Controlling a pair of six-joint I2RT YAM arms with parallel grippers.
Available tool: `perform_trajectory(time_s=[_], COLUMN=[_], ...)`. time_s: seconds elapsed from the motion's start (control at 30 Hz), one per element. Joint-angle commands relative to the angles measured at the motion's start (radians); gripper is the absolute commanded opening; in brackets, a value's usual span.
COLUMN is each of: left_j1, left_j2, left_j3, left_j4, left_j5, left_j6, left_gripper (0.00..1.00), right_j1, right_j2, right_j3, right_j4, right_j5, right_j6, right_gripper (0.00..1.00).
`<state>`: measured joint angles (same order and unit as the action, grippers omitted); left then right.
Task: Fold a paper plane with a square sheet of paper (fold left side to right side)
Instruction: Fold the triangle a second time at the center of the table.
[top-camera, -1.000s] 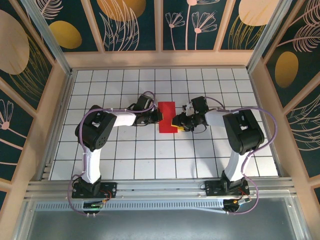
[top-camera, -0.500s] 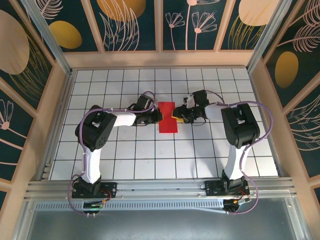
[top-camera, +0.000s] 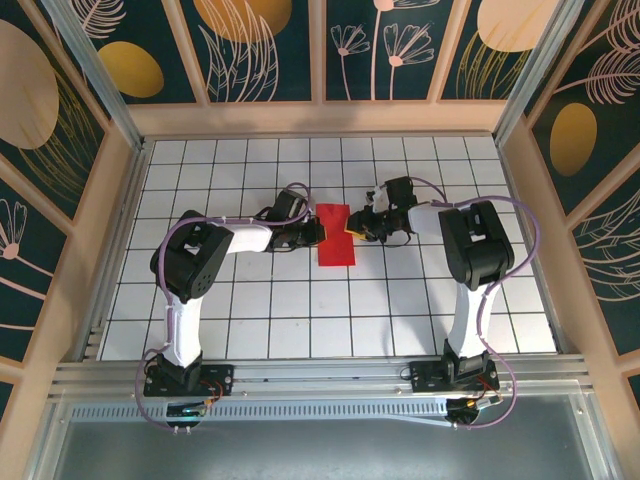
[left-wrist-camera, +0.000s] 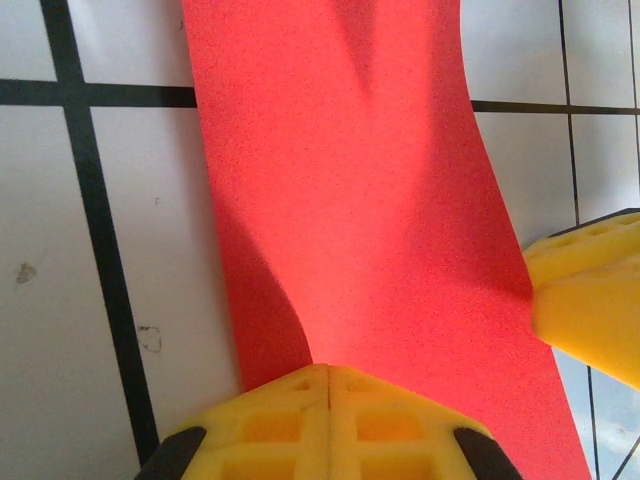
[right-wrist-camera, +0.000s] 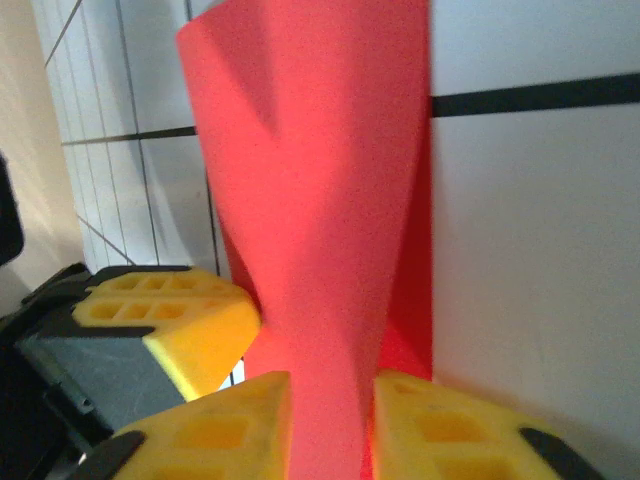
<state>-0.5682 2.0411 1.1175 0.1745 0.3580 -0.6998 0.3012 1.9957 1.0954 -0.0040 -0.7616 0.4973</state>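
Right wrist view, Mia: our right claw (right-wrist-camera: 330, 405) has just drawn its jaws in. They are now closing on the square sheet of paper (right-wrist-camera: 310, 180), and red fills the gap between the yellow fingers (right-wrist-camera: 450, 435).

We see it, Tom. It has also slid farther up the sheet's right edge. Across from it, our left claw (left-wrist-camera: 330, 380) hasn't budged. It is pressed together on the left edge, and the paper rises out of its tips.

From above, the sheet reads as a narrow red strip in the middle of the bench (top-camera: 250, 320). It sits between both claws and bows up off the tiles rather than lying flat.

So what does the shift give us? We'd say a grip on the left and one still closing on the right, roughly level. A second ago the right one sat lower and wider.

That sets us up to settle the left-over-right fold. Our worry is that an uneven pull skews the edges before any crease is pressed.
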Motion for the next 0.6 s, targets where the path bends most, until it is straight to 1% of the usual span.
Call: perform_trajectory(time_s=[0.0,0.1,0.17,0.23,0.3,0.33,0.37,0.43,0.57], left_j1=[-0.009,-0.009,-0.010,-0.010,-0.009,-0.010,-0.010,-0.010,-0.012], left_j2=[0.009,-0.006,-0.029,-0.059,-0.091,-0.108,-0.125,-0.158,-0.236], left_j3=[-0.003,0.012,0.021,0.020,0.015,0.010,0.003,-0.022,-0.111], left_j4=[-0.072,-0.086,-0.098,-0.101,-0.099,-0.098,-0.099,-0.089,-0.026], left_j5=[-0.017,-0.027,-0.044,-0.061,-0.073,-0.076,-0.081,-0.093,-0.099], left_j6=[0.020,0.031,0.041,0.049,0.063,0.075,0.087,0.105,0.135], left_gripper=[0.08,0.11,0.18,0.22,0.30,0.38,0.42,0.45,0.48], right_j1=[-0.008,-0.009,-0.011,-0.012,-0.012,-0.011,-0.013,-0.012,-0.012], right_j2=[0.022,0.021,0.016,0.009,0.003,-0.001,-0.003,-0.011,-0.018], right_j3=[0.023,0.027,0.029,0.032,0.034,0.034,0.034,0.032,0.029], right_j4=[-0.011,-0.028,-0.037,-0.044,-0.050,-0.053,-0.057,-0.060,-0.061], right_j5=[-0.014,-0.007,-0.006,-0.006,-0.008,-0.007,-0.008,-0.008,-0.013], right_j6=[-0.020,-0.026,-0.029,-0.030,-0.031,-0.032,-0.032,-0.029,-0.024], right_gripper=[0.22,0.16,0.11,0.07,0.05,0.04,0.03,0.02,0.01])
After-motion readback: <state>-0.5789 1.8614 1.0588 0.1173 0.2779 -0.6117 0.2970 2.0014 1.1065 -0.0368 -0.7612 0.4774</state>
